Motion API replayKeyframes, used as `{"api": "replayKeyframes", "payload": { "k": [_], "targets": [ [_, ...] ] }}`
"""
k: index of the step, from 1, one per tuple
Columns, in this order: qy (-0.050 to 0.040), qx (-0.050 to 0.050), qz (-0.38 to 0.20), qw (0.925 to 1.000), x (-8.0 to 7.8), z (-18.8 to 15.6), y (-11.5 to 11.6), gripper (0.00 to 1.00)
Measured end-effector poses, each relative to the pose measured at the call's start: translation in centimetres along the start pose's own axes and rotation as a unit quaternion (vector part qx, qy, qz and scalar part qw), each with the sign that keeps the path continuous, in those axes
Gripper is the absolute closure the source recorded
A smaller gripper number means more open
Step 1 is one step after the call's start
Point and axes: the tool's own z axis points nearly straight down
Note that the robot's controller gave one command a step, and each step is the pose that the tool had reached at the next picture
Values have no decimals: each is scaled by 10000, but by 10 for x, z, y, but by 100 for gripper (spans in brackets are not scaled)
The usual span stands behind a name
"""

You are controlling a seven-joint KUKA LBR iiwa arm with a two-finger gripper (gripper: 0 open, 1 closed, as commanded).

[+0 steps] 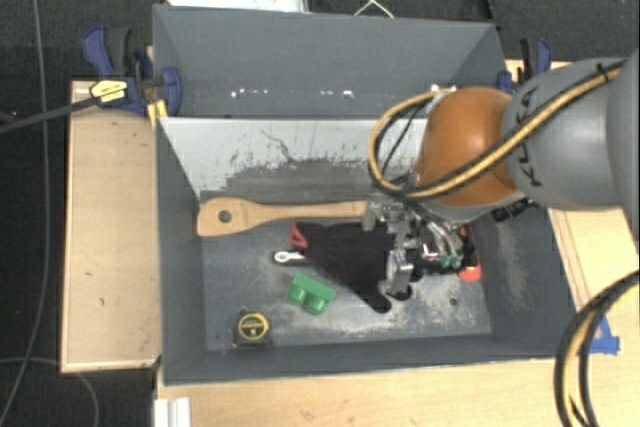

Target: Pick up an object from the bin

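Note:
My gripper (398, 283) reaches down in the bin's middle right, its fingertips at the right edge of a black cloth-like thing (345, 255) that lies flat on the floor. Whether anything sits between the fingers is hidden. A wooden spoon (280, 214) lies across the bin just behind the black thing, bowl end to the left. A small red piece (297, 237) shows at the black thing's left edge. Just left of that lies a small silver metal piece (288, 258).
A green block (311, 294) lies in front of the black thing. A small yellow and black tape measure (252, 326) sits near the bin's front left corner. A red bit (470, 271) peeks out to the right of the gripper. The arm's orange cover hangs over the right side.

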Motion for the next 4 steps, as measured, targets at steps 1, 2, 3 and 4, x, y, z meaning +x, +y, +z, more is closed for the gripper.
{"api": "replayKeyframes", "payload": {
  "k": [1, 2, 3, 4],
  "targets": [
    [-22, -17, 381, 9993, -29, -68, 17, 0],
    [46, -6, 134, 9999, -7, 0, 12, 0],
    [-74, -16, 563, 9984, -30, 24, 27, 0],
    [-11, -9, 321, 9995, -27, -105, 26, 0]
  ]
}}
